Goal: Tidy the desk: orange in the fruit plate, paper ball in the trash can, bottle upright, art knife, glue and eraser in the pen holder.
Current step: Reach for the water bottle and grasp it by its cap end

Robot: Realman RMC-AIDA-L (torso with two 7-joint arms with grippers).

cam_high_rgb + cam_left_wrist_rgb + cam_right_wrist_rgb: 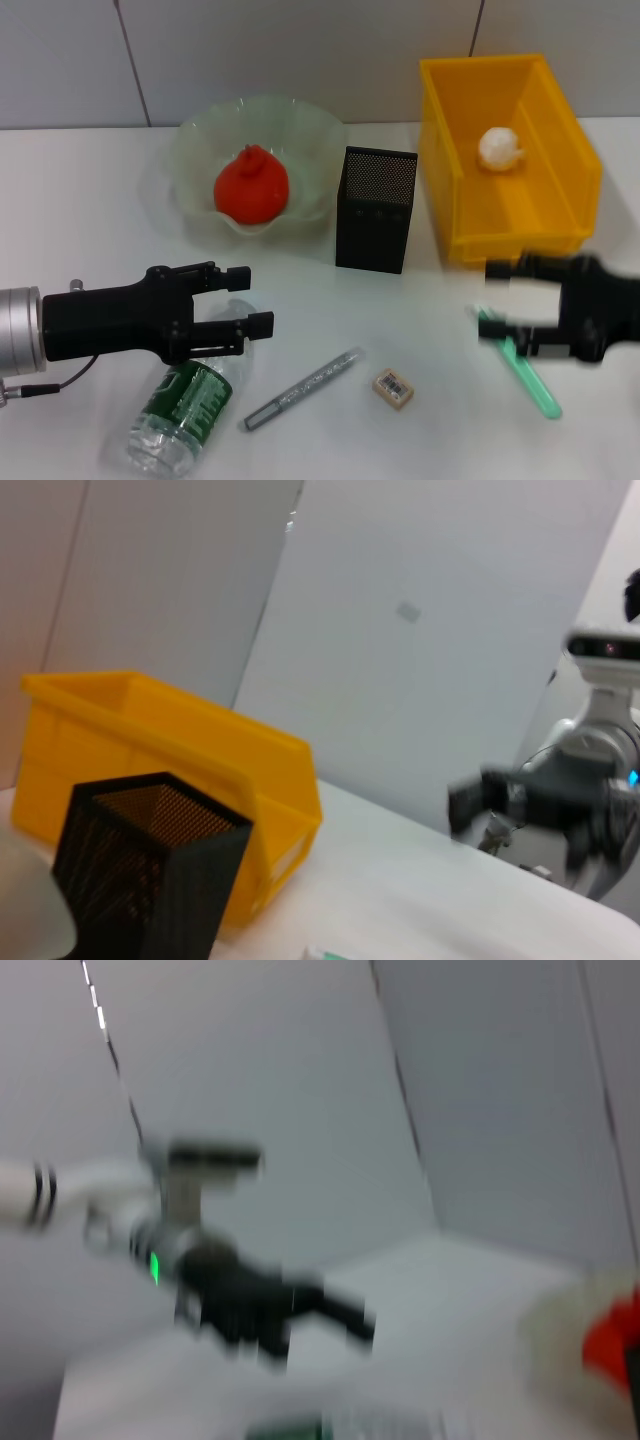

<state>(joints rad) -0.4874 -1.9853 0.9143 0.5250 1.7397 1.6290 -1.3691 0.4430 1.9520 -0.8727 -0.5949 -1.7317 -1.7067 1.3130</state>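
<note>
A white table [90,220] meets a grey wall; the trash can [560,190], paper ball [499,147] inside, stands right of the pen holder [376,209]; the fruit plate [200,150] with the orange [252,185] sits left of it; the bottle [185,412] lies toward the front left under the left gripper [251,298], fingers wide and empty; the right gripper [494,298], fingers parted, hangs front right above a green art knife [535,385]; a silver pen [303,388] and the eraser [393,388] lie in front.

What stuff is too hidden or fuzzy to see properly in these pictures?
- Clear plastic water bottle with dark green label: head view, its cap end hidden under the left claw.
- Right claw: head view, smeared by motion; open or shut unclear.
- Mint-green stick: head view, upper end blurred beside the right claw.
- Red-orange lumpy fruit: right wrist view, cut by the edge, blurred.
</note>
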